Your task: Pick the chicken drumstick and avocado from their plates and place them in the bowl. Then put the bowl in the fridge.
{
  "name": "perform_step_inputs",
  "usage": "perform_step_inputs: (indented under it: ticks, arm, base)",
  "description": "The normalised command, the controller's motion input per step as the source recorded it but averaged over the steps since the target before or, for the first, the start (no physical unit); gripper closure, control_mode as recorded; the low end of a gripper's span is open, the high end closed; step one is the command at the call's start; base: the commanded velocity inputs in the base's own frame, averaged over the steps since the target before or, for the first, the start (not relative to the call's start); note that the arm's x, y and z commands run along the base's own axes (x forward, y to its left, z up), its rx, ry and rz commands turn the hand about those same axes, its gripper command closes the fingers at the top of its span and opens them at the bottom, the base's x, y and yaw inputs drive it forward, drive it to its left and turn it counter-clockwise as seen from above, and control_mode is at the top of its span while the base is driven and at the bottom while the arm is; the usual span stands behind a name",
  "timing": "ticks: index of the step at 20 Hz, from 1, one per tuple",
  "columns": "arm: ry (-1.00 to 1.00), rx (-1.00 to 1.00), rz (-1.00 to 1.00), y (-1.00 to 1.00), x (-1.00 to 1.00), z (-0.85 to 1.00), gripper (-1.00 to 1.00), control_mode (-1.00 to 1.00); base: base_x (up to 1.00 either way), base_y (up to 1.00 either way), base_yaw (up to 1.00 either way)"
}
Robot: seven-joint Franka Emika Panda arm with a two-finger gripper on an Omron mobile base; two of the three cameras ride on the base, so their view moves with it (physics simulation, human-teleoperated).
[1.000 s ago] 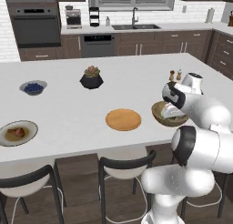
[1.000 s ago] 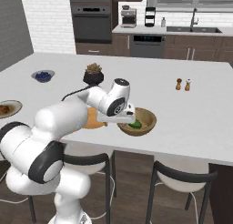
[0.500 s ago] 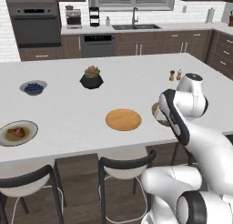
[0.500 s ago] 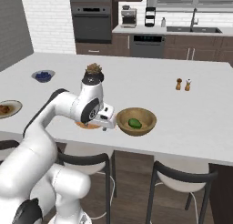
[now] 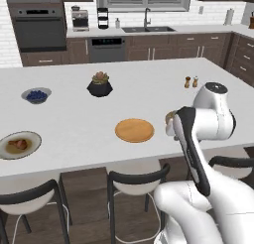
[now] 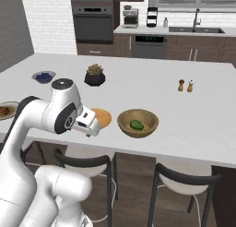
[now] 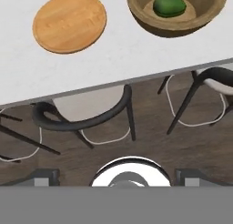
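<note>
The avocado (image 6: 136, 125) is already being carried by the bowl (image 6: 138, 122), lying on its bottom near the middle; the same is being shown in the hand view, where the green fruit (image 7: 169, 5) is sitting inside the wooden bowl (image 7: 182, 22). The wooden plate (image 5: 134, 130) just beside the bowl is being left bare. The chicken drumstick (image 5: 20, 144) is not yet being moved: it is lying on the pale-rimmed dish (image 5: 31, 137) at the far left of the tabletop (image 5: 149, 84), well apart from the bowl.

The end effector (image 6: 93, 127) is being held at the near edge of the tabletop, beside the wooden plate, with nothing in it; its jaws are being kept spread wide and empty.

So roughly the first pick and place is judged as done. Still to be done: the drumstick is to be fetched from its dish and dropped into the bowl, and then the bowl is to be carried to the fridge. A long reach or a drive leftward is likely being called for next.
</note>
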Motion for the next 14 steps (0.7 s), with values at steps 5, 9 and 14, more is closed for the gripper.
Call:
perform_step_inputs:
  ticks: [5, 9, 14]
  arm:
    - [-0.10, 0.00, -0.01, 0.52, -0.66, 0.19, -1.00, -1.00]
    - [0.00, 0.00, 0.00, 0.00, 0.00, 0.00, -1.00, 1.00]
    - [0.00, 0.00, 0.00, 0.00, 0.00, 0.00, -1.00, 1.00]
  base:
    - [0.00, 0.00, 0.00]
    - [-0.33, 0.99, 0.01]
    - [-0.55, 1.00, 0.05]
